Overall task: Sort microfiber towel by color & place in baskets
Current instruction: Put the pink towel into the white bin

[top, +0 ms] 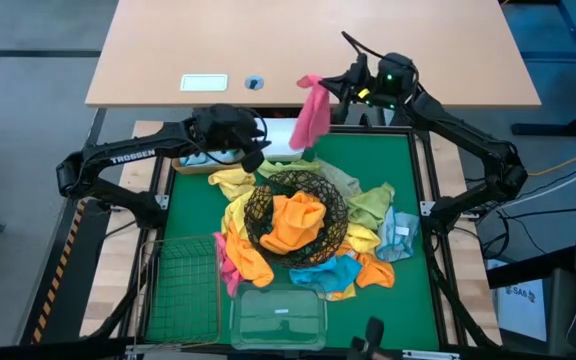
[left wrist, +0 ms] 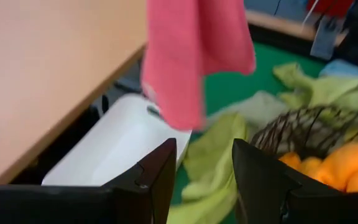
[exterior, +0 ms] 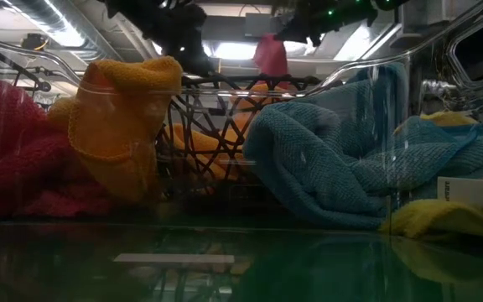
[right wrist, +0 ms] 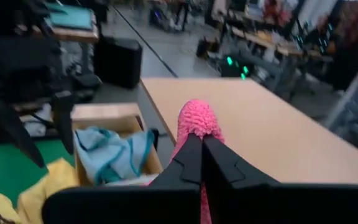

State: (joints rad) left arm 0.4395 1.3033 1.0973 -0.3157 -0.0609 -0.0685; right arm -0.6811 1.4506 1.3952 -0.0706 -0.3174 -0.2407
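My right gripper (top: 330,85) is shut on a pink towel (top: 313,112) and holds it high over the table's far edge, above the white plastic tub (top: 286,152). The towel also shows in the low view (exterior: 271,54) and the left wrist view (left wrist: 188,56). My left gripper (top: 256,155) is open and empty (left wrist: 204,149), just left of the tub (left wrist: 114,149) and facing the hanging towel. The round black wire bowl (top: 333,195) holds an orange towel (top: 293,222). The tan tray (top: 190,163) holds a blue towel (right wrist: 114,152). My right gripper pinches the pink towel's top end (right wrist: 197,119) between its two fingers. A small tuft of it sticks out past the fingertips. The towel hangs below the fingers, slack and lifted clear (top: 311,125).
Yellow, green, orange, blue and red towels (top: 368,235) lie heaped around the black bowl. The green wire-mesh basket (top: 183,290) and the clear plastic box (top: 278,318) stand at the near edge. A wooden table (top: 268,40) lies beyond the far edge.
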